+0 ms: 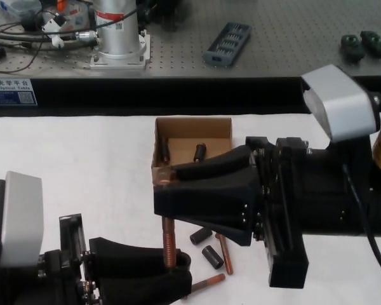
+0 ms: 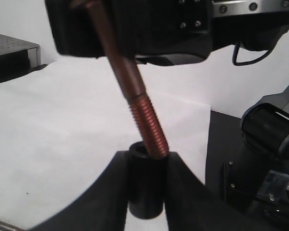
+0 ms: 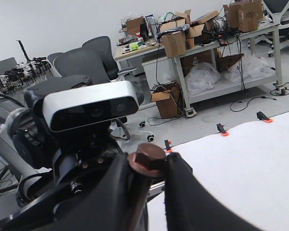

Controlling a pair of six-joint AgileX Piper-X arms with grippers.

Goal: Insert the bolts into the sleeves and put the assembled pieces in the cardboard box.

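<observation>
High over the white-covered table (image 1: 82, 178), a black sleeve (image 2: 145, 185) is clamped upright in the left gripper (image 1: 178, 265), whose fingers are closed narrowly on its sides. A copper bolt (image 1: 168, 236) is held by its head in the right gripper (image 1: 164, 173), likewise closed tight. The bolt is hung nearly vertical, its threaded tip set just outside the sleeve's open top. Beside the pair, two loose sleeves (image 1: 212, 257) and two loose bolts (image 1: 224, 253) are seen on the table. Behind them the cardboard box (image 1: 193, 121) is placed, with two dark pieces (image 1: 200, 152) inside. Beyond the table a perforated bench (image 1: 273, 25) with a metal post (image 1: 117, 32) is seen, and office chairs (image 3: 86, 60) and cluttered worktables (image 3: 216, 38) are shown in the room.
</observation>
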